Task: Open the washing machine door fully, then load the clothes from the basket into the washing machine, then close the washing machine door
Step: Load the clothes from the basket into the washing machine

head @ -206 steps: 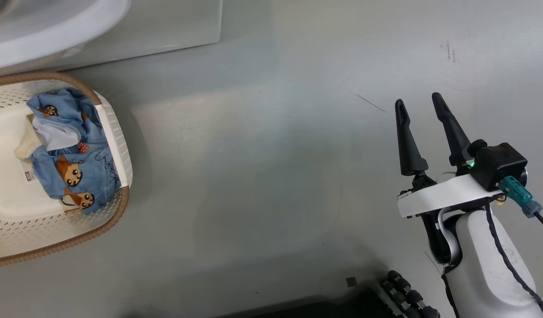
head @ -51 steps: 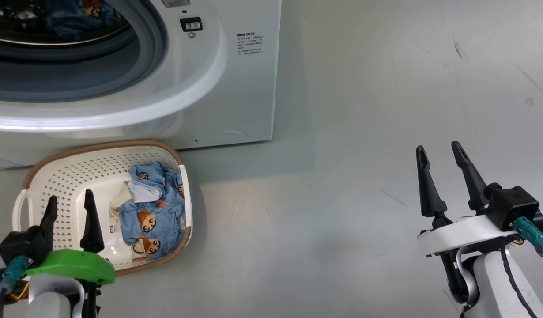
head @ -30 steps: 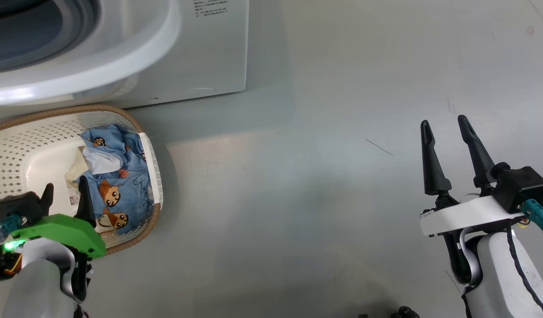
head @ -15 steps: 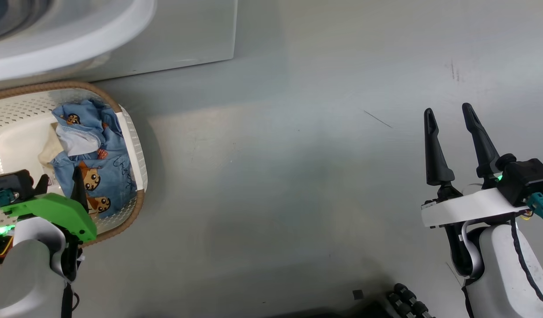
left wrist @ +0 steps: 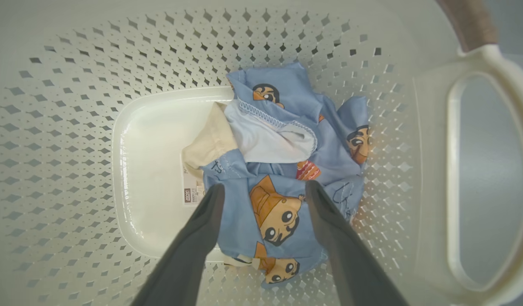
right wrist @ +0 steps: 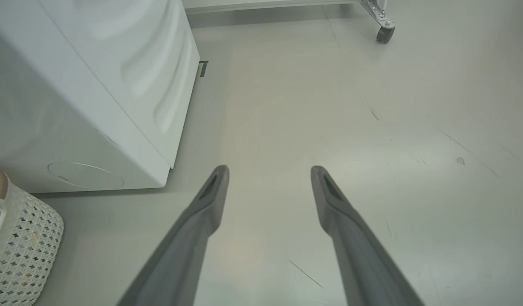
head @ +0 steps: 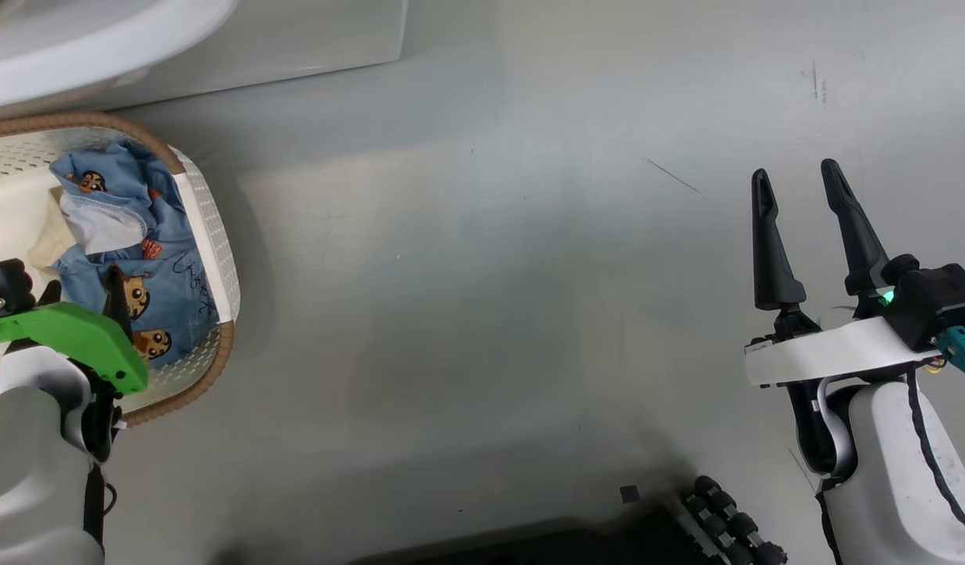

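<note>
The cream-white basket [head: 213, 259] stands on the floor at the left, in front of the white washing machine [head: 294, 39]. Light blue clothes [head: 157, 263] with orange-brown cartoon figures lie crumpled at its right end. My left gripper [head: 82, 286] hangs open just above them. In the left wrist view the clothes [left wrist: 287, 140] lie between and beyond the two fingers of the left gripper [left wrist: 265, 187], and the basket's wall [left wrist: 74, 106] rings them. My right gripper [head: 795, 173] stands open over bare floor at the right, holding nothing. The washing machine door is out of view.
The right wrist view has the right gripper [right wrist: 269, 170] over grey floor, the washing machine's side [right wrist: 95, 106] at the left, the basket's corner [right wrist: 23, 238] at the lower left and a caster wheel [right wrist: 382, 34] far back. My dark base rollers [head: 726, 518] sit at the bottom.
The head camera has swung, so machine and basket slid up and left in the picture. My left gripper is now open over the clothes. The right arm has kept its pose.
</note>
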`<state>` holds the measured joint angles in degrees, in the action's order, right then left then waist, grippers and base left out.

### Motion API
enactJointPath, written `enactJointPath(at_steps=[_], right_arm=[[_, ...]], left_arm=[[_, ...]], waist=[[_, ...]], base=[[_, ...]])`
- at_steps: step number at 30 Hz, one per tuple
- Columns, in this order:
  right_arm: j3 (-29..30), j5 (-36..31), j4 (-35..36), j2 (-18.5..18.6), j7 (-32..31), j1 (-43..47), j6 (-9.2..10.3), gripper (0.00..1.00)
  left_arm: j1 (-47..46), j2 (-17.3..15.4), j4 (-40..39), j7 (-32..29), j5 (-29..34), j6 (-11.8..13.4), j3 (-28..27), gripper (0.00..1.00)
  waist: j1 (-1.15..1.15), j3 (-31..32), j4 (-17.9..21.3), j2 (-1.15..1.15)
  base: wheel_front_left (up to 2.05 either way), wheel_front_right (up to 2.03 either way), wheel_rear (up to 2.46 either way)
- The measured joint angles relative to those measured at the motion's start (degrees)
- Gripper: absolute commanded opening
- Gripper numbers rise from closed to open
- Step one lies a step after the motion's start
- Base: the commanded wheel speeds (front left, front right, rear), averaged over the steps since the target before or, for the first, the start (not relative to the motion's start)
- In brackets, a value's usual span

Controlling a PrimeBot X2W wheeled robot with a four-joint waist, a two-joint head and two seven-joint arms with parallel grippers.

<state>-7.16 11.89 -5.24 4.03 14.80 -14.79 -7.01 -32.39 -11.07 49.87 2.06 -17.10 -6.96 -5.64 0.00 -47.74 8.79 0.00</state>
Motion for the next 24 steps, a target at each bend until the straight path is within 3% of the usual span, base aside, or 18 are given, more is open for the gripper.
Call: enactJointPath(at_steps=[24], right_arm=[[0.26,0.01,0.19,-0.52,0.0,-0.48,0.0,1.0]], left_arm=[[-6.01,-1.2,8.27,-2.58,1.94,0.9,2.11,1.0]], waist=[[0.0,-3.93,1.53,0.0]], base=[[0.0,0.0,0.0]])
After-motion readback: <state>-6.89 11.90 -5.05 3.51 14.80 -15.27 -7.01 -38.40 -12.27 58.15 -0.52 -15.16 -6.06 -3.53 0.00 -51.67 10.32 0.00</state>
